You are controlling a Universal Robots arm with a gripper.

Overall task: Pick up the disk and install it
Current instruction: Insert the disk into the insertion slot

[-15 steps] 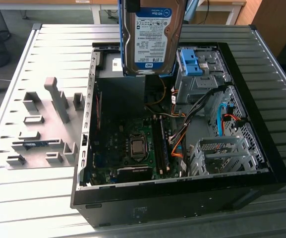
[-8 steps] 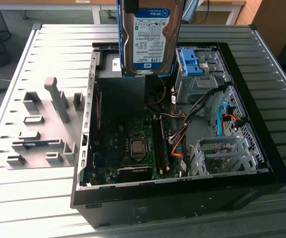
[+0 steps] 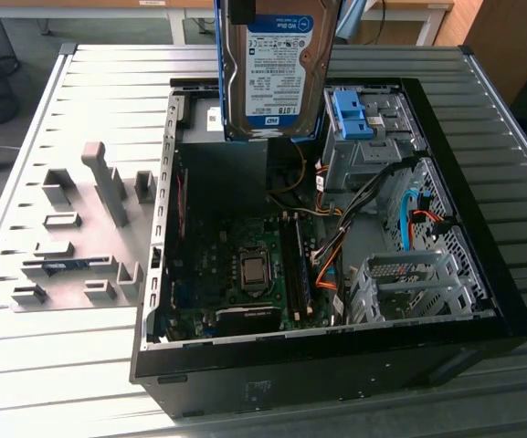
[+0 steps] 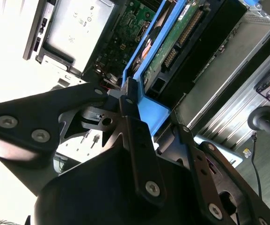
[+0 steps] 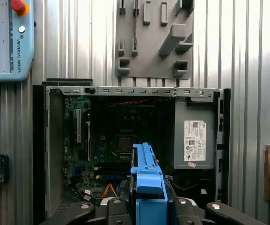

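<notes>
Slatted metal table (image 3: 89,100) below; tool (image 4: 151,107) clamped on the disk (image 3: 277,68) (upright) above case (image 3: 487,274).

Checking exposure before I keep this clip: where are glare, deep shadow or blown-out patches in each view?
Exterior view: sun bands glare on the table, the computer case is dim inside, the disk is clearly lit. Second wrist view: a patch is blown out white beside the dark pincer clamped on the disk. First wrist view: even light on the table, shadow inside the case.
</notes>
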